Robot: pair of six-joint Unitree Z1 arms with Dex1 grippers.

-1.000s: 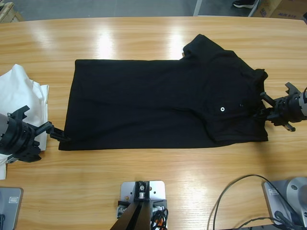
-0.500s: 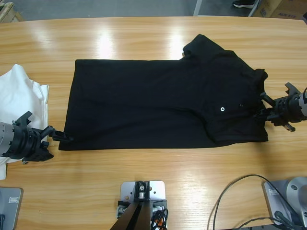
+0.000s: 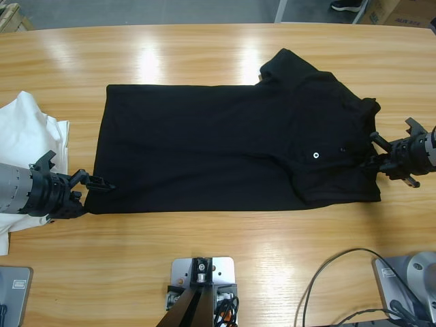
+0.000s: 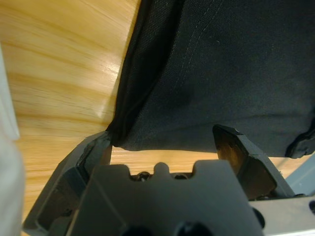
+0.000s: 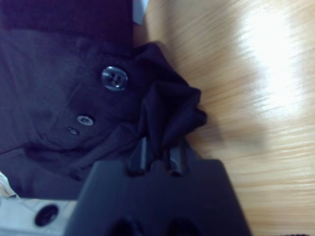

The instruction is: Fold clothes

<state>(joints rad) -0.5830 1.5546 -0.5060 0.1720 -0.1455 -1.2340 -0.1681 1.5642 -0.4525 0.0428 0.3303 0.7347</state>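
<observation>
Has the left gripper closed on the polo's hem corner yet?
No: in the left wrist view the left gripper has its jaws spread wide, with the black polo's hem corner lying between them, ungripped.

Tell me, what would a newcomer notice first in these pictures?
A large black buttoned polo shirt lies spread across the middle of the long wooden table. The right end effector pinches its collar end, while the left end effector is open around its bottom hem corner. A soft white fabric shirt lies at the table's left edge.

One black polo [image 3: 231,143], one white shirt [image 3: 27,136]
</observation>
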